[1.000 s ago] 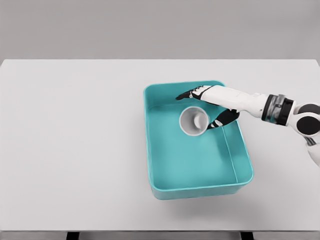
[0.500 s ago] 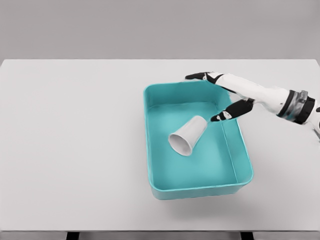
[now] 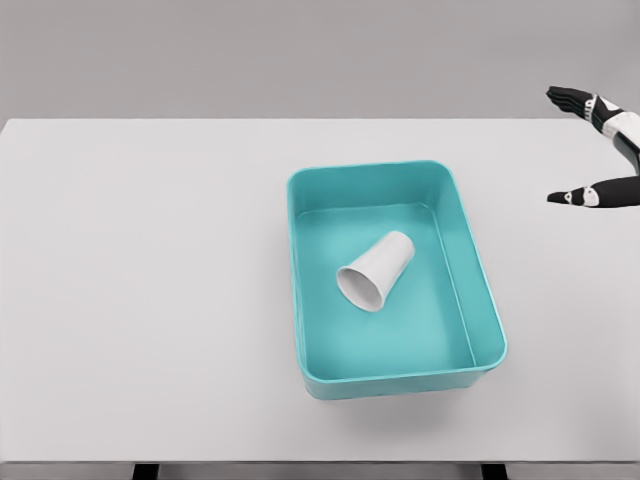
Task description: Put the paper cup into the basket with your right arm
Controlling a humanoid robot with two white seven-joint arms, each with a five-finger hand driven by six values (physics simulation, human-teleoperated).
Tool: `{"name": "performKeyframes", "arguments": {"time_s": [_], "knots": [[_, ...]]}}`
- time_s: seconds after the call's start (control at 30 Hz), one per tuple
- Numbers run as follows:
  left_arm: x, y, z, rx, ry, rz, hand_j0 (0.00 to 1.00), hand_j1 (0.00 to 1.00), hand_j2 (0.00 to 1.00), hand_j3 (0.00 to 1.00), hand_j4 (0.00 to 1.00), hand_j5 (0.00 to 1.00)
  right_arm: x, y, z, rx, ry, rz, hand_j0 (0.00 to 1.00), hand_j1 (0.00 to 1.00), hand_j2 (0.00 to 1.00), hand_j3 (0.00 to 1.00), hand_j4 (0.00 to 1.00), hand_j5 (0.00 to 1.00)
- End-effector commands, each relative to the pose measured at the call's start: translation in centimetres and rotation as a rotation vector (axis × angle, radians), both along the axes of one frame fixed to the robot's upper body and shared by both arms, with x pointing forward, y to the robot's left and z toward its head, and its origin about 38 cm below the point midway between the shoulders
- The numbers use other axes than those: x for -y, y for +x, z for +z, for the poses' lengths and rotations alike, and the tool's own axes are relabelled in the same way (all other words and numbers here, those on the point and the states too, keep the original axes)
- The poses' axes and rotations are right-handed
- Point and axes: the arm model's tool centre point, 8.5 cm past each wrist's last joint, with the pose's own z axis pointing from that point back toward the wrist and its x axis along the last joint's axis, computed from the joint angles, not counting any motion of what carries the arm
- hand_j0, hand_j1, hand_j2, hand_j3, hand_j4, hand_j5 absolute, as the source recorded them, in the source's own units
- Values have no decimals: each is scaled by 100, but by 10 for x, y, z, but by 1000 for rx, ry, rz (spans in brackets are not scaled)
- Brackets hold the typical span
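The white paper cup [image 3: 376,271] lies on its side on the floor of the teal basket [image 3: 302,300], its open mouth facing the lower left. My right hand [image 3: 560,146] shows at the far right edge of the head view, well to the right of the basket and above the table. Its fingers [image 3: 570,98] are spread apart and hold nothing. The left arm is out of view.
The basket stands a little right of the middle of a wide white table [image 3: 150,280]. The table's front edge runs along the bottom of the view.
The right hand let go of the cup over the basket and drew back to the right edge. The cup dropped and tipped onto its side inside the basket.
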Motion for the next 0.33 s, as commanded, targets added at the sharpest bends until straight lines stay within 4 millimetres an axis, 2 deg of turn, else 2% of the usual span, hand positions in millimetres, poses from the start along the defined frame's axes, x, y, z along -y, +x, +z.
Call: {"name": "performKeyframes", "arguments": {"time_s": [0.0,0.3], "knots": [[0,0,0,0,1,0,100,100,100,100,100,100,3,1,-4,-12,9,-12,100,100,100,100,100,100],[0,0,0,0,1,0,100,100,100,100,100,100,2,2,-6,-14,14,-14,100,100,100,100,100,100]]}}
